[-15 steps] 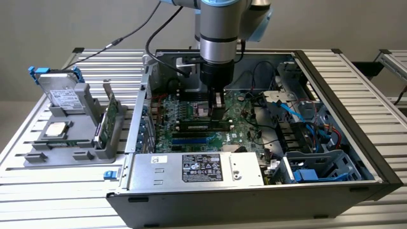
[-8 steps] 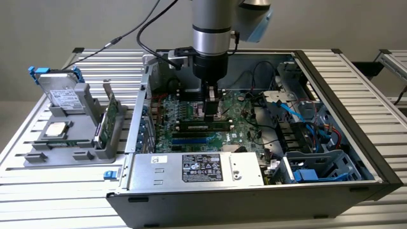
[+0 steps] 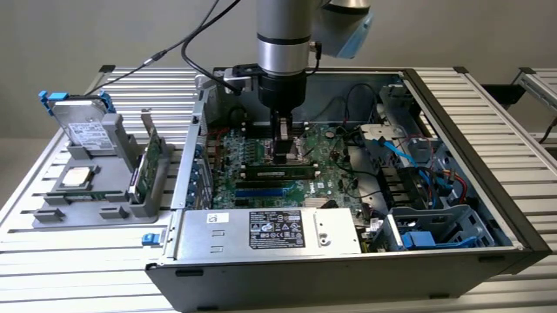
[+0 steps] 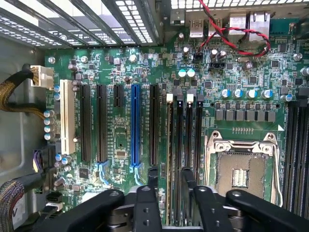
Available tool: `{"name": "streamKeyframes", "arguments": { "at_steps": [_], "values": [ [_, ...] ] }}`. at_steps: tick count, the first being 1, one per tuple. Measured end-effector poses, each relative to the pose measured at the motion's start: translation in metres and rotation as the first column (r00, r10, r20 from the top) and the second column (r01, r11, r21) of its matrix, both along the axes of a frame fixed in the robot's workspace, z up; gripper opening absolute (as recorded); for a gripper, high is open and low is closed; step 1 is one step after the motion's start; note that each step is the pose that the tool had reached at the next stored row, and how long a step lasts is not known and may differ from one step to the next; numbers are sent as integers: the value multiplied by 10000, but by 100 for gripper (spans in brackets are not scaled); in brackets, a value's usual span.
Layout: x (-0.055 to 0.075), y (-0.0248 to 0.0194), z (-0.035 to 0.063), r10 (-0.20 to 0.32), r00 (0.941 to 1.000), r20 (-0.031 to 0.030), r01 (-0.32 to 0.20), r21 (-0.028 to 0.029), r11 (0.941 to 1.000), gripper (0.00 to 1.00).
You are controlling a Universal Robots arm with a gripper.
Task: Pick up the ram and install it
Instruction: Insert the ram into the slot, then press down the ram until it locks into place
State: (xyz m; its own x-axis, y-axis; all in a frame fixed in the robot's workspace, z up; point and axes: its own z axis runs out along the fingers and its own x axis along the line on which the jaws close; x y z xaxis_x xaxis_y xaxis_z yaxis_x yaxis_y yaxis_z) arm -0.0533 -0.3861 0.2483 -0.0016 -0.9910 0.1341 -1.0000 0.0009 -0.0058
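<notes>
The ram [image 3: 280, 173] is a narrow green stick with black chips. It stands on edge in a memory slot of the motherboard [image 3: 261, 147], inside the open computer case [image 3: 474, 140]. My gripper [image 3: 283, 155] reaches straight down into the case, just behind the stick. In the wrist view the ram [image 4: 170, 154] shows as a thin edge in one of the parallel slots. These slots run between my black fingers [image 4: 147, 205]. The gripper [image 4: 176, 210] is open, its fingers apart on either side of the slots and clamping nothing that I can see.
A silver power supply [image 3: 270, 229] fills the near side of the case, and a drive cage with blue cables [image 3: 418, 195] is at the exterior view's right. A grey holder [image 3: 83, 195] outside the case carries a hard drive [image 3: 83, 127] and a green expansion card [image 3: 152, 160]. The CPU socket [image 4: 239, 174] lies beside the slots.
</notes>
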Motion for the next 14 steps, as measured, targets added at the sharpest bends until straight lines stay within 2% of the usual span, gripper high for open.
{"name": "streamKeyframes", "arguments": {
  "at_steps": [1,2,4,5,14],
  "values": [
    [0,0,0,0,10000,0,0,0,10000,24],
    [0,0,0,0,10000,0,0,0,10000,24],
    [0,0,0,0,10000,0,0,0,10000,12],
    [0,0,0,-1,10000,0,1,0,10000,10],
    [0,0,0,0,10000,0,0,0,10000,10]
  ]
}}
